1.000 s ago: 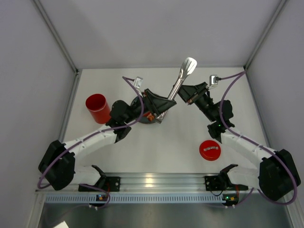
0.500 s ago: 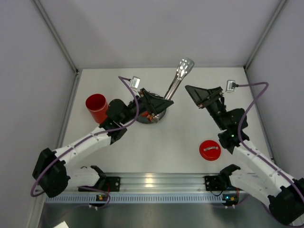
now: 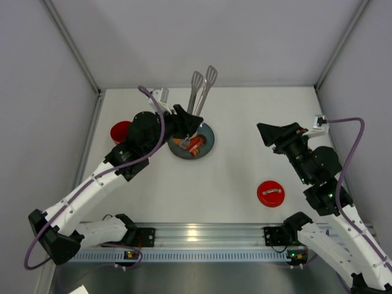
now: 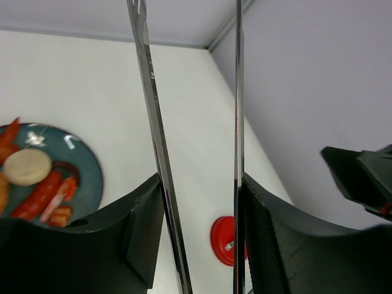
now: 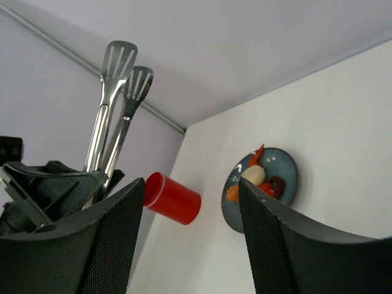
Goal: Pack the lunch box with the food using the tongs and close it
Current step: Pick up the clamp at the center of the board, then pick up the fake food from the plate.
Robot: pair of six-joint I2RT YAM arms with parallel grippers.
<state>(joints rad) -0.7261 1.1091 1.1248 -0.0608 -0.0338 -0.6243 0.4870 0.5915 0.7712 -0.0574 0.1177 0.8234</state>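
Observation:
My left gripper (image 3: 186,123) is closing on the slim silver tongs (image 3: 203,86), which rise from it toward the back wall. In the left wrist view both tong arms (image 4: 154,128) run between my fingers (image 4: 144,226), spread apart. The food (image 3: 193,145) lies on the blue-grey plate (image 3: 209,136) just right of that gripper: sausage bits, orange pieces and a pale round slice (image 4: 26,166). The red lunch box (image 3: 119,131) stands open at the left, partly behind my left arm. My right gripper (image 3: 265,131) hangs open and empty well right of the plate.
The flat red lid (image 3: 270,193) lies at the front right, below my right gripper. White walls close the table at the back and both sides. The right wrist view shows the tongs (image 5: 114,101), the lunch box (image 5: 174,199) and the plate (image 5: 288,164).
My right gripper has let go of the tongs, opened and drawn back to the right. My left arm has swung the tongs leftward, and their two arms have spread apart.

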